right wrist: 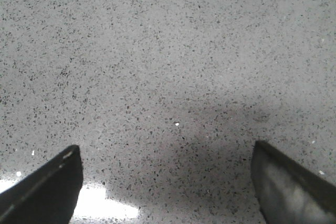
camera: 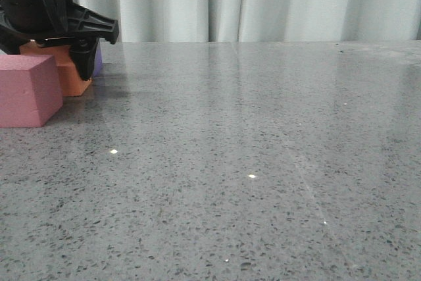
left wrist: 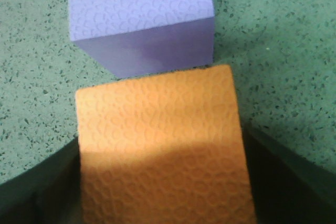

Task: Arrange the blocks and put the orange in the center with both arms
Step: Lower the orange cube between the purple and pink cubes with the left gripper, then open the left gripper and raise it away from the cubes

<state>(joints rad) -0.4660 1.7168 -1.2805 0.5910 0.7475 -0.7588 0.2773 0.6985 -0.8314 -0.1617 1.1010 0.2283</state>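
The orange cube [camera: 72,76] sits at the far left of the table, between the pink-red cube [camera: 26,90] in front of it and the purple cube [camera: 98,60] behind it. My left gripper [camera: 66,64] reaches down over the orange cube, with one black finger [camera: 84,64] against its side. In the left wrist view the orange cube [left wrist: 163,150] fills the gap between the dark fingers and the purple cube [left wrist: 139,19] lies just beyond it. My right gripper [right wrist: 165,182] is open over bare table and does not show in the front view.
The grey speckled table [camera: 250,149] stretches to the right of the cubes. Pale curtains [camera: 263,1] hang behind its far edge. The pink-red cube is cut off by the front view's left edge.
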